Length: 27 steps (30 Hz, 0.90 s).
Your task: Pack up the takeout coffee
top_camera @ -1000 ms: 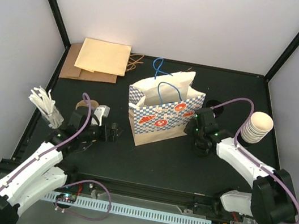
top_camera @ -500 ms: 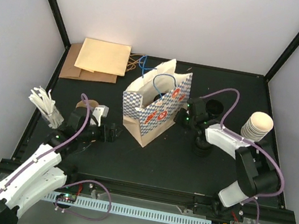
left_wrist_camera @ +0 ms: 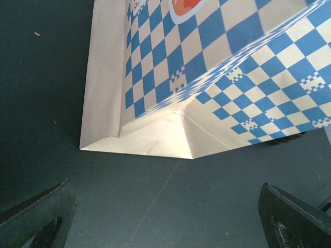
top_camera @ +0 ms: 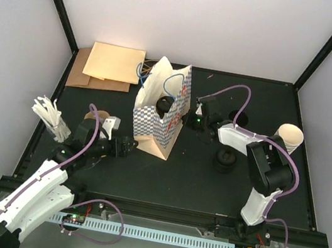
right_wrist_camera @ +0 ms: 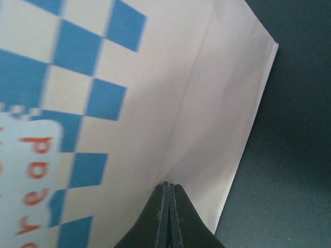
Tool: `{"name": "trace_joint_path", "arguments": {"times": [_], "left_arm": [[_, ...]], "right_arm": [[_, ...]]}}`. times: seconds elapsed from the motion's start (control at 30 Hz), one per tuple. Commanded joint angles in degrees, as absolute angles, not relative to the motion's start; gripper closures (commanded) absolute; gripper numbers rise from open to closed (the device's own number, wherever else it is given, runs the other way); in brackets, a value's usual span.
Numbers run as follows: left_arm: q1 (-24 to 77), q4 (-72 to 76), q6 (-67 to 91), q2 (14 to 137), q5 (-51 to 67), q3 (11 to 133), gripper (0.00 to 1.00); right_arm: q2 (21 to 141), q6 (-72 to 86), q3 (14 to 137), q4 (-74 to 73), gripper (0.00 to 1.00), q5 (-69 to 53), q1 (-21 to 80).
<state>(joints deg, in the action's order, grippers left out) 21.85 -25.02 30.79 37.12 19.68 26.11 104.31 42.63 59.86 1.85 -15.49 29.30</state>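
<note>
Inside the mouth of the checked bag (top_camera: 152, 128), near mid-table & a little toward the far edge, the takeout coffee (top_camera: 165, 105) seems to sit. Only a round black disc, prob. its lid, shows against the white lining. The cup body is hidden, so can't be sure.

The bag is blue-and-white checked paper w/ red marks & blue cord handles. It leans, narrow end toward the near edge. Vs. a sec ago it has slid left & swung round, from right of centre to left of centre.

The right gripper (top_camera: 187, 120) did that. Its jaws are pressed together, holding nothing, tips against the bag's right side wall. Its arm has reached further left across the table.

The left gripper (top_camera: 127, 146) hasn't moved. Its jaws are wide apart & empty, w/ the bag's bottom corner now just ahead of them.

Best guess: the coffee is in, and the bag is being nudged w/in the left arm's reach for steadying or closing. More push could tip the thin, leaning paper.

A black round stack (top_camera: 223, 161) stands right of centre. The cream cup stack (top_camera: 289, 138) is near the right edge.
</note>
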Motion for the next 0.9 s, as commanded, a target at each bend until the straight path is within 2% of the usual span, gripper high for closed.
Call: {"name": "trace_joint_path", "arguments": {"times": [0.0,0.23,0.43,0.53,0.6,0.63,0.7,0.77,0.8,0.87], "left_arm": [[22.1,-24.9,30.3,36.9,18.9,26.5,0.01],[22.1,-25.6,30.6,36.3,15.8,26.6,0.01],[22.1,-24.8,29.5,34.3,12.7,27.4,0.01],[22.1,-22.7,28.3,32.1,10.8,27.6,0.01],[22.1,-20.4,27.1,30.5,8.5,27.5,0.01],[22.1,-18.8,26.5,29.7,7.5,27.4,0.01],[22.1,-17.4,25.4,28.4,3.8,27.6,0.01],[22.1,-16.8,24.0,27.3,-0.4,28.1,0.01],[22.1,-16.2,22.9,26.9,-2.2,28.1,0.01],[22.1,-15.4,20.6,26.3,-5.7,28.1,0.01]], "right_arm": [[101.4,36.7,62.4,-0.7,0.99,-13.8,29.5],[92.0,29.8,60.9,-9.2,0.97,-3.5,28.5],[81.6,25.0,53.6,-9.3,0.96,0.2,28.3],[73.3,21.9,48.3,-7.2,0.89,3.6,28.4],[68.1,19.4,44.9,-5.6,0.76,5.8,28.4],[65.5,18.1,43.7,-5.2,0.64,7.4,28.4],[61.0,15.9,41.4,-4.6,0.29,9.3,28.4],[56.9,14.2,39.3,-4.0,0.08,10.7,28.4],[55.1,13.8,38.0,-3.0,0.01,12.0,28.4],[51.3,11.8,34.4,-0.1,0.00,13.1,28.4]]}}
